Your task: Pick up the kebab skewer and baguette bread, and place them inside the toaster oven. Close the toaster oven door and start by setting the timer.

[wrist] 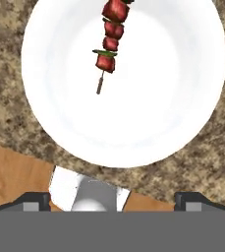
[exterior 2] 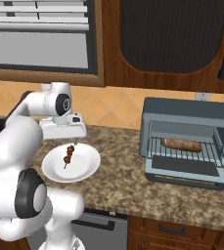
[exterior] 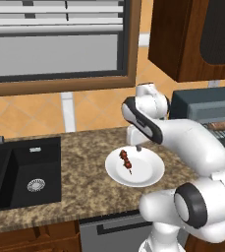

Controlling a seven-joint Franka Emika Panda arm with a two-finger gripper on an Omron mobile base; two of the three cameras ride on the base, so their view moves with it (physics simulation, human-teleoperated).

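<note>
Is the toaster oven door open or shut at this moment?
Open. The toaster oven door lies dropped flat in front, and the baguette bread shows on the bare wire rack inside.

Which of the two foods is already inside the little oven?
The baguette bread, lying on the toaster oven rack; the kebab skewer lies on the white plate.

kebab skewer [wrist: 110,35] top cut off by hand view's edge, toaster oven [exterior: 210,106] partly behind arm, knobs perhaps offscreen

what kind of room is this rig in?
A rendered home kitchen, most likely: a speckled stone counter with a black sink set into it, a toaster oven under dark wooden cabinets, and a white plate holding a kebab skewer.
</note>
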